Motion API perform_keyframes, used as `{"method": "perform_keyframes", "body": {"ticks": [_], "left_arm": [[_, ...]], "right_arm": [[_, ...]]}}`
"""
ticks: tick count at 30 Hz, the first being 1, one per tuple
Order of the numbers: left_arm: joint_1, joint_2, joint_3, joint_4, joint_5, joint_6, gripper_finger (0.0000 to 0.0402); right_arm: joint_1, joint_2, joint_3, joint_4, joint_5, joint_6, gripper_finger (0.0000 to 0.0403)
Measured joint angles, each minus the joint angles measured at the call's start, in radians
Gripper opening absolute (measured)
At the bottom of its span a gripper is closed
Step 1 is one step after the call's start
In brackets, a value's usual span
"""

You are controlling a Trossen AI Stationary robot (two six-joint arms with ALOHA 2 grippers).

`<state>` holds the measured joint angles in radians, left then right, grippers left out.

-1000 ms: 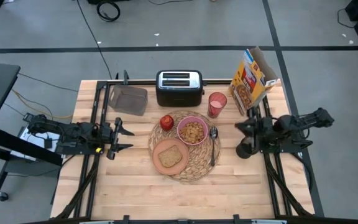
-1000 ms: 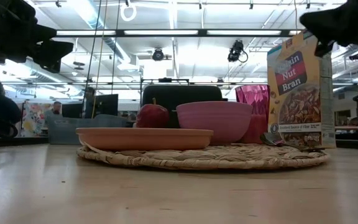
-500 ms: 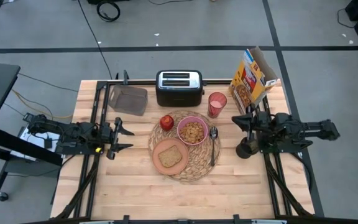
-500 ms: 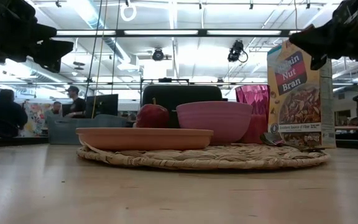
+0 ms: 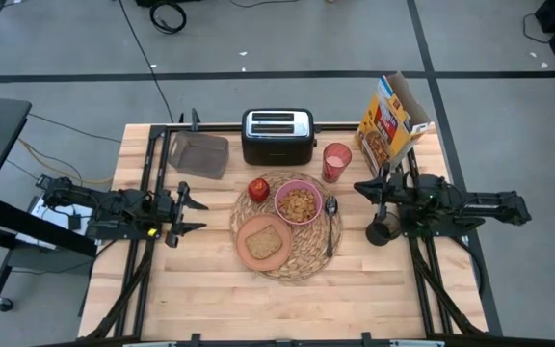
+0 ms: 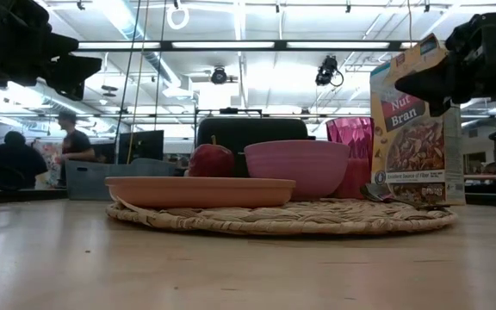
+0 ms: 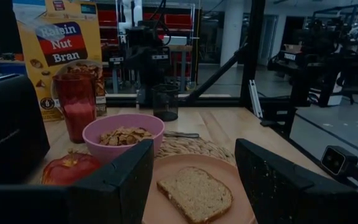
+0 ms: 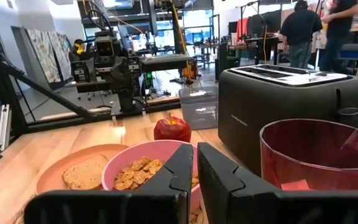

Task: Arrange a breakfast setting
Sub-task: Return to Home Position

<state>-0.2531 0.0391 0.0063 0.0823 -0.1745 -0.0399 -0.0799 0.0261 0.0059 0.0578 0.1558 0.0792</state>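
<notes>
Since a second ago the right gripper [image 5: 362, 187] is sitting nearer the cup [image 5: 336, 161], its arm stretching flat. From above I'm seeing the placemat [image 5: 306, 265] carrying plate [image 5: 243, 232], toast [image 5: 265, 241], bowl [image 5: 278, 204], apple [image 5: 257, 189] and spoon [image 5: 330, 222]; the left gripper [image 5: 191, 212] is waiting well left. Low down, the right gripper is overlapping the cereal box [image 6: 416, 146]. Wrist cameras are showing left fingers [image 7: 114, 186] standing apart, right fingers [image 8: 166, 180] pressed together, both empty.
</notes>
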Motion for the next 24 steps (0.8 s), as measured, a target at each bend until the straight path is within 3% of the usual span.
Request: {"method": "perform_keyframes", "body": {"ticks": [11,19,24], "left_arm": [[0.002,-0.002,0.000,-0.002,0.000,0.000,0.0231],[0.145,-0.037,0.000,0.022,0.004,0.000,0.0231],[0.165,-0.037,0.000,0.017,-0.006,0.000,0.0231]], "right_arm": [[0.000,0.000,0.000,0.000,0.000,-0.002,0.0033],[0.000,0.000,0.000,0.000,0.000,-0.003,0.0033],[0.000,0.000,0.000,0.000,0.000,-0.003,0.0033]]}}
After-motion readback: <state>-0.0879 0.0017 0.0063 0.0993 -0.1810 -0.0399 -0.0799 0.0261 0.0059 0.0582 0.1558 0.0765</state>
